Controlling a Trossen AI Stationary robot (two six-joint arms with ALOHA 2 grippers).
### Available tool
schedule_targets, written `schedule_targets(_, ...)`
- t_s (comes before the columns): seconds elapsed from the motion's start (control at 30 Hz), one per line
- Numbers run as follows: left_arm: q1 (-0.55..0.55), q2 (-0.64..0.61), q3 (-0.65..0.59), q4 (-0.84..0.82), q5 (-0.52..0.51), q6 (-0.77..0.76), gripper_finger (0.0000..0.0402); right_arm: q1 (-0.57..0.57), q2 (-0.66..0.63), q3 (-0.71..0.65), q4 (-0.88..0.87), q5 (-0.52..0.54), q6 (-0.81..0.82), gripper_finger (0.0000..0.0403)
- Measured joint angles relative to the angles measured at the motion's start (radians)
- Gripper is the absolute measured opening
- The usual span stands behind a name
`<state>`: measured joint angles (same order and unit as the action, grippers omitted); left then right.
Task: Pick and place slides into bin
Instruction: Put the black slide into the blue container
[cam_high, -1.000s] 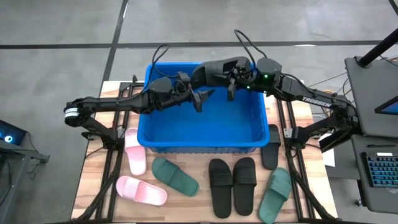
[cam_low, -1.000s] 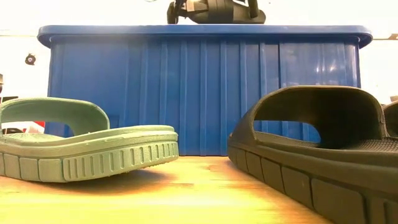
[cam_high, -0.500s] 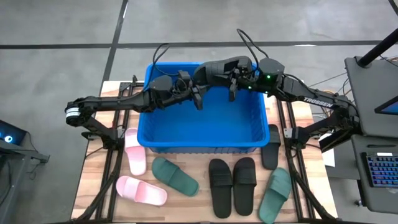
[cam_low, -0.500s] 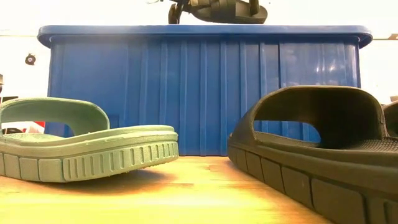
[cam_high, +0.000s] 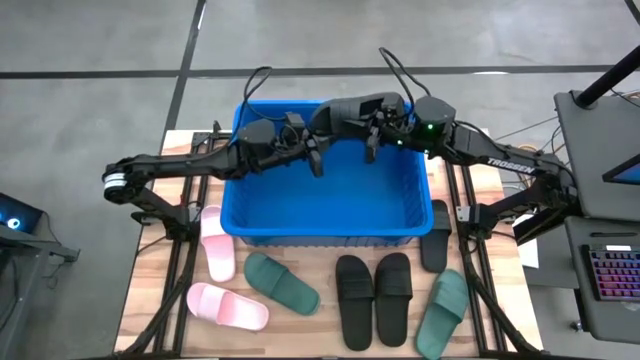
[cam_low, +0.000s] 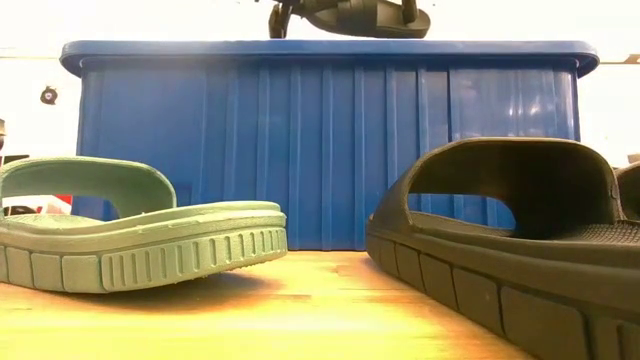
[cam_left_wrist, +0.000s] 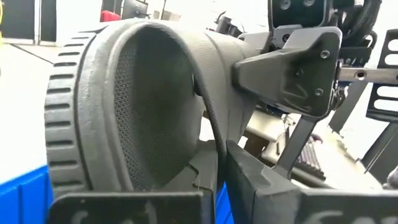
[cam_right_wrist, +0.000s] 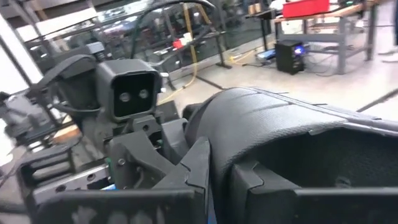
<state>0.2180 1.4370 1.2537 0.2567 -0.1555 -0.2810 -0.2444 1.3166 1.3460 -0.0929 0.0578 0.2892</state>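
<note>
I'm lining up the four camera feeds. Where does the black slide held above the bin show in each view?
High view: the held black slide hangs over the bin's far edge, between both grippers.
Low view: it shows top centre, above the bin's rim.
Left wrist view: its sole and strap fill the picture's left.
Right wrist view: its strap fills the centre and right.
Shared landmark: the blue bin.
</note>
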Motion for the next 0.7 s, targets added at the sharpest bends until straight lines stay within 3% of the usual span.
schedule_targets(0.27, 0.001, -0.026, -0.002, -0.043, 0.002, 0.027, 0.0001, -0.003, 0.002, 0.001, -0.012, 0.106, -0.025, 0.0069)
schedule_targets(0.7, 0.014, -0.058, -0.004, -0.163, -0.005, 0.028, 0.0, -0.015, -0.018, 0.004, -0.096, 0.153, -0.063, 0.0118)
